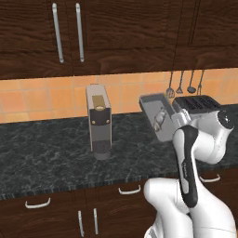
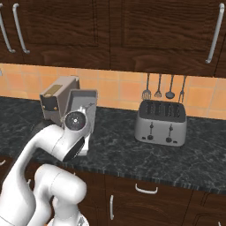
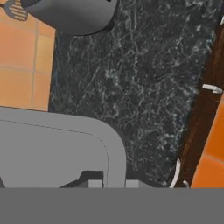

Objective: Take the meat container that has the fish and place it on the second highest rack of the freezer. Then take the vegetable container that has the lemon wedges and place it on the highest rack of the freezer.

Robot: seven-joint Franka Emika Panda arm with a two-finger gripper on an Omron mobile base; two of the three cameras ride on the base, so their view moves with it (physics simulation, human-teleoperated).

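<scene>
Above the desk (image 1: pixel 46 153), at the toaster's (image 2: pixel 161 122) nine o'clock: meat container (image 1: pixel 155 116) with fish (image 1: pixel 159 119) lifted, jaws clenched on its rim. Freezer racks, both placements pending.

no readable text, labels, brands or numbers on any surface or appliance.

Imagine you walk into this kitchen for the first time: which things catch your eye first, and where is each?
First comes the grey meat container, lifted off the black counter and held open side up with the small fish still inside, the white arm's pincer shut on its rim. Left of it stands a beige coffee machine, and to the right a silver toaster sits under hanging utensils on the orange tiles.
</scene>
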